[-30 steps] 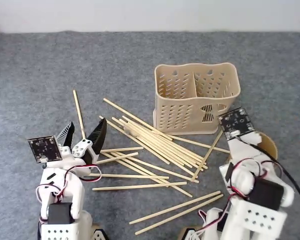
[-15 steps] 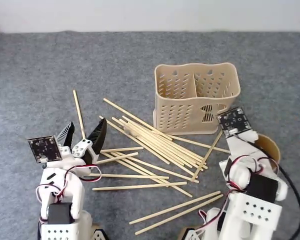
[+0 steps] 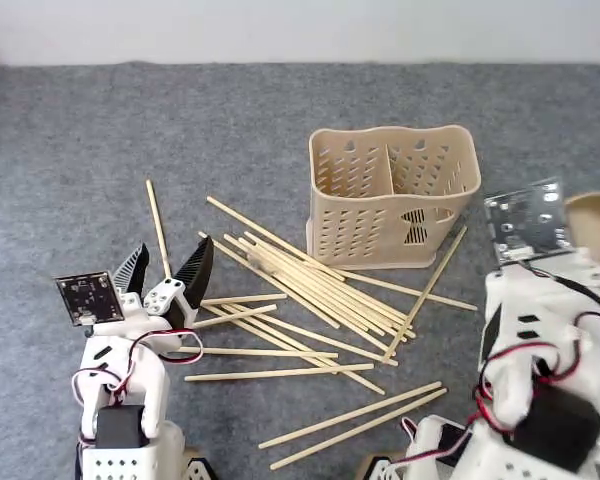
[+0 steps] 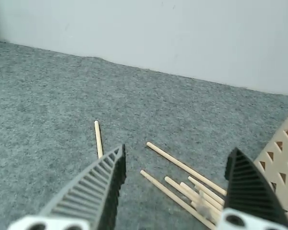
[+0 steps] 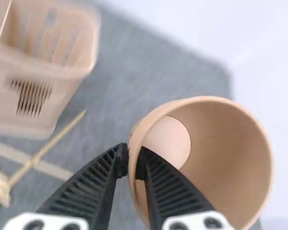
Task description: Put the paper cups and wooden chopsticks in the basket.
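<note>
While in right gripper [image 5: 130, 157], one cup [image 5: 216, 143].

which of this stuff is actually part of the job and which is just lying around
Part of the job:
- paper cup, pinched at its rim by the right end effector
- wooden chopsticks, scattered on the carpet
- basket
- left end effector, open

Just there:
- grey carpet
- white wall
</note>
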Robot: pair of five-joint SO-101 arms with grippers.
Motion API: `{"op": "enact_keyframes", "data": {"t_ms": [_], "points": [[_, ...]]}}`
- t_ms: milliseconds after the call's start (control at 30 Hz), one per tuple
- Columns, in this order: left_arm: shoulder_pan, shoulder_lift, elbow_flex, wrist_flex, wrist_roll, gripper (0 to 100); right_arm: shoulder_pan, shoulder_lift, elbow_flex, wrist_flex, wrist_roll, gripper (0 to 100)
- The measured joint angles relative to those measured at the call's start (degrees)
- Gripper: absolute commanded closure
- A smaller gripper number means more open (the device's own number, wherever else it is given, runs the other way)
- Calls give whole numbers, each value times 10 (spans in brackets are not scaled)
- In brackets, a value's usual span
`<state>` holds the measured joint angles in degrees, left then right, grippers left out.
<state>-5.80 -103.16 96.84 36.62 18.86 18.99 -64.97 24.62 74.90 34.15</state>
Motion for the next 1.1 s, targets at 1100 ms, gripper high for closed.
{"op": "enact_keyframes", "data": {"t_ms": [1100], "points": [[2, 0, 0, 1, 0, 684, -268, 440, -381, 67, -178, 991]]}}
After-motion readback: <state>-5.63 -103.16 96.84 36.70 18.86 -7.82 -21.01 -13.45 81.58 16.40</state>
